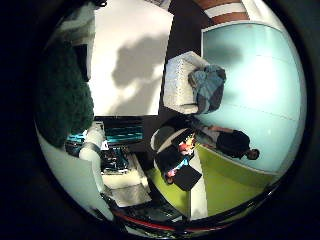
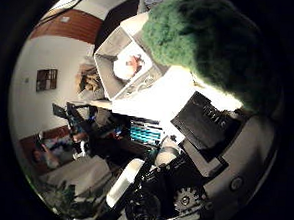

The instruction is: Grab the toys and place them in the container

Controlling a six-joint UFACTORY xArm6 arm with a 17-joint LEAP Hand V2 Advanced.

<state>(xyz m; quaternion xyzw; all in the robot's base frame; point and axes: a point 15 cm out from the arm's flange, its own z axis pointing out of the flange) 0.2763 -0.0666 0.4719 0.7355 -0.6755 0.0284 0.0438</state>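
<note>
One green plush toy point(image 2: 216, 41) fills a large part of the thumb-side palm view, so it sits right against the palm, lifted clear of the white table point(image 2: 162, 98). The same fuzzy green mass shows at the edge of the little-finger-side view. The hand point(image 2: 194, 158) shows only as black and white body parts and a gear near the toy. I cannot see fingers wrapped round the plush, so whether they are curled on it cannot be told from these views, though the toy's closeness to the palm suggests it is being carried.

Beyond the toy, one pale, open-topped container point(image 2: 106, 55) stands on the table. Inside it lies one white toy with a reddish patch point(image 2: 127, 66); what kind of toy it is I cannot make out. The green toy is apart from the container, not yet over its opening as far as these views show.

My reading of progress: one toy appears to be already in the container, a second is in hand and has yet to be dropped in. No other loose toy shows on the bare stretch of table, but much of the table is hidden by the toy and the hand, so more may remain.

Further out, the little-finger-side view shows one pale armchair point(image 1: 180, 82) with a grey-blue bundle point(image 1: 207, 85) on it, well apart from the table.
</note>
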